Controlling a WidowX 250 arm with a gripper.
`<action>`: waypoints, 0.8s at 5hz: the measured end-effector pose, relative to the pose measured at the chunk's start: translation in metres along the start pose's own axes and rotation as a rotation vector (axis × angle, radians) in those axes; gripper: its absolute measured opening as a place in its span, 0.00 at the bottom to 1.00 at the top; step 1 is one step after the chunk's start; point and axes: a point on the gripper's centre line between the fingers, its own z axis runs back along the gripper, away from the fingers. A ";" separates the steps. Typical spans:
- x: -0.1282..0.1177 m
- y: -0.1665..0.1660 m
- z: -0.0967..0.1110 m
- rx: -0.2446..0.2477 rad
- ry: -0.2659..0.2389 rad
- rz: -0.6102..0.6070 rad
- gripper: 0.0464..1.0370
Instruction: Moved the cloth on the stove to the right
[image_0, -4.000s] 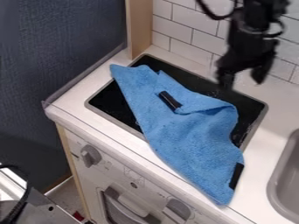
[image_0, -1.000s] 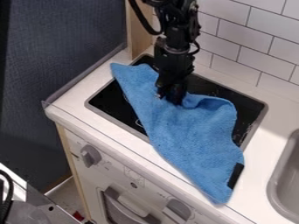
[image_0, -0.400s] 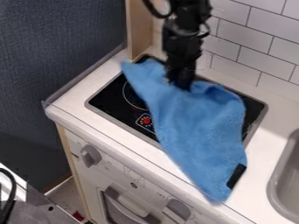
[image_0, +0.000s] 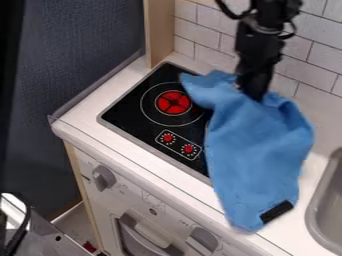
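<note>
The gripper (image_0: 252, 94) is clenching the blue cloth (image_0: 257, 150) near its twelve-o'clock edge and is carrying it toward three o'clock, uncovering the red burner (image_0: 174, 102). The cloth is still hanging over the stove's (image_0: 127, 114) three-o'clock side, so the move is seemingly progressing, unfinished.

The cloth (image_0: 257, 155) hides part of the stove (image_0: 127, 108); the right edge crops the sink (image_0: 328, 202).

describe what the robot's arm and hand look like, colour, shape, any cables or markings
The arm is black, with chunky, angular segments. Black cable loops out at its sides near the top of the view. The hand is black too, and narrower than the joint above it. I can't make out any markings.
</note>
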 end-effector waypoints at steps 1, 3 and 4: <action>-0.018 -0.002 0.001 -0.008 0.005 -0.030 0.02; -0.026 -0.007 0.034 -0.084 -0.017 -0.048 0.02; -0.025 -0.009 0.046 -0.111 -0.020 -0.066 0.02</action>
